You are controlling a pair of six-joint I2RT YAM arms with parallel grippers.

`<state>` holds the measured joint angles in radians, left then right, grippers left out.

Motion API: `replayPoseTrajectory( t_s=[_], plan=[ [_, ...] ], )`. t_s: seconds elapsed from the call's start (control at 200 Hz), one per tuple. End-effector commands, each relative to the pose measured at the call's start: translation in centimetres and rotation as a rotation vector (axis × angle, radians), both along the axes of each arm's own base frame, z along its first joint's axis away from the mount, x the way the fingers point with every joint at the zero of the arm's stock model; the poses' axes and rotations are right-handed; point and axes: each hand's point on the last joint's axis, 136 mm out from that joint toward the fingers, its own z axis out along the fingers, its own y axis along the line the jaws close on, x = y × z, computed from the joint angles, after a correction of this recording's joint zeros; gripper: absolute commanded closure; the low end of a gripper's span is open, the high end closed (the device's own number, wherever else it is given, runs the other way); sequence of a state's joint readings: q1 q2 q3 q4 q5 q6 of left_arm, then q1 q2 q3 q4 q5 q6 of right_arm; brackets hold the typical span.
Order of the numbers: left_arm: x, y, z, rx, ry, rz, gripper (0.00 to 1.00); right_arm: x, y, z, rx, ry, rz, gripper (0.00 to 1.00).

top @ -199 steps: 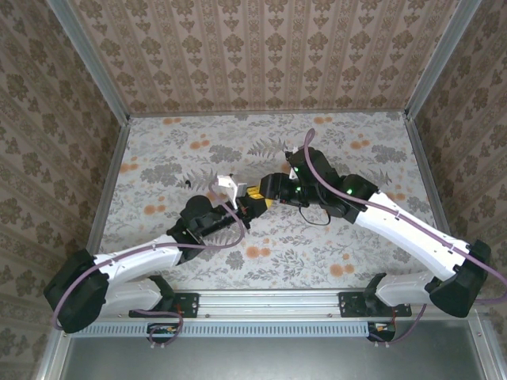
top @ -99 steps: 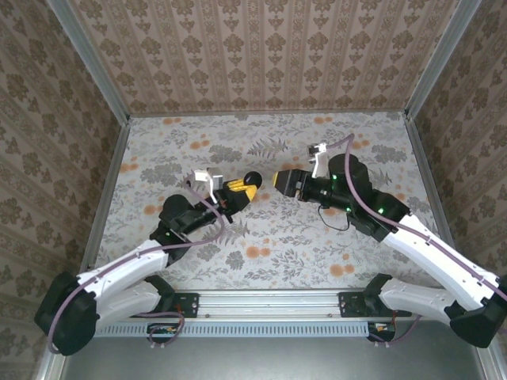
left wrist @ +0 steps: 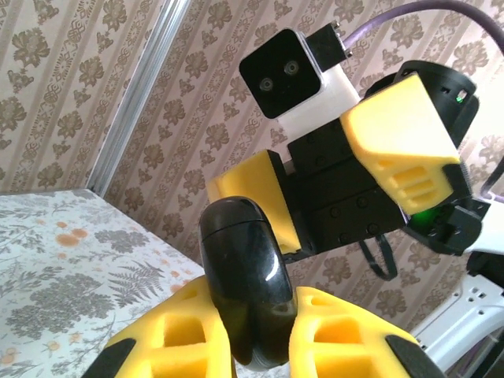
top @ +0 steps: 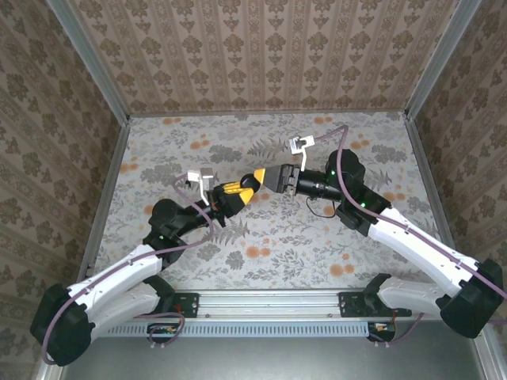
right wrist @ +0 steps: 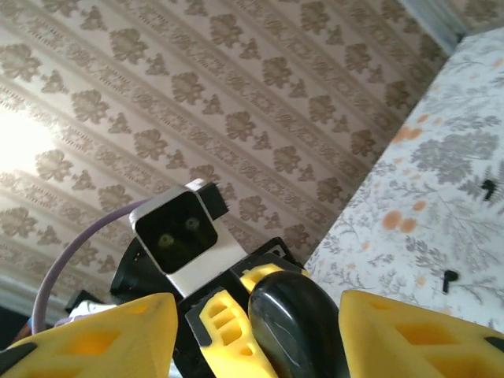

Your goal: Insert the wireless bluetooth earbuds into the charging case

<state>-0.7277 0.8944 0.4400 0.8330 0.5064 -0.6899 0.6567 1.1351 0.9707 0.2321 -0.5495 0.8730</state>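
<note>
Left gripper (top: pixel 244 185) is pinching the black glossy charging case (left wrist: pixel 240 276), which sticks out lengthwise past its fingertips, right into the gap of the right gripper (right wrist: pixel 252 335). Right fingers (right wrist: pixel 94 339) are spread either side of its free end, not touching it imo.

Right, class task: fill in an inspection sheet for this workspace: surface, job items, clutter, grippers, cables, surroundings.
Surface: floral-patterned table, flat.
Job's things: glossy black charging case held above the table; two tiny dark pieces, probably the earbuds, lying apart on it.
Clutter: nothing seen.
Grippers: left gripper shut on the case; right gripper open, fingers either side of the case, not touching.
Cables: purple cable along each arm.
Surroundings: wallpapered walls, metal corner posts.
</note>
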Motion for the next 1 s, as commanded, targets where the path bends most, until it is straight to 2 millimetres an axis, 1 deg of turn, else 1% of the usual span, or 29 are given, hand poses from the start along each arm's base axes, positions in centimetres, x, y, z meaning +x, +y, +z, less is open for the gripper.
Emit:
replayPoseTrajectory(
  t_s=[0.0,0.18,0.3,0.37,0.415,0.52,0.725,0.775,0.92,0.995],
  plan=[
    [-1.0,0.8,2.9,-0.092,-0.031,-0.036,1.00,-1.1,0.7,1.9,0.073,-0.037,0.093,0.49],
    [-1.3,1.3,3.9,-0.123,-0.037,-0.043,1.00,-1.2,0.8,1.3,0.065,-0.021,0.107,0.49],
    [-1.5,1.4,4.5,-0.134,-0.044,-0.046,1.00,-1.2,1.0,0.5,0.053,0.001,0.119,0.43],
    [-1.6,1.4,4.6,-0.135,-0.045,-0.052,1.00,-1.1,1.2,0.1,0.045,0.015,0.124,0.42],
    [-1.6,1.4,4.6,-0.137,-0.041,-0.054,1.00,-1.0,1.3,-0.2,0.044,0.020,0.125,0.44],
    [-1.7,1.5,4.6,-0.143,-0.035,-0.057,1.00,-1.1,1.5,0.2,0.065,0.012,0.143,0.49],
    [-1.7,1.6,4.8,-0.158,-0.025,-0.055,1.00,-1.4,2.1,0.5,0.075,-0.003,0.183,0.55],
    [-1.6,1.7,4.8,-0.159,-0.021,-0.054,1.00,-1.5,2.2,0.6,0.078,-0.009,0.188,0.58],
    [-1.5,1.6,4.7,-0.154,-0.008,-0.055,1.00,-1.5,2.2,0.4,0.069,-0.021,0.190,0.71],
    [-1.5,1.5,4.5,-0.147,0.004,-0.057,1.00,-1.6,2.2,0.4,0.065,-0.032,0.195,0.75]
  ],
)
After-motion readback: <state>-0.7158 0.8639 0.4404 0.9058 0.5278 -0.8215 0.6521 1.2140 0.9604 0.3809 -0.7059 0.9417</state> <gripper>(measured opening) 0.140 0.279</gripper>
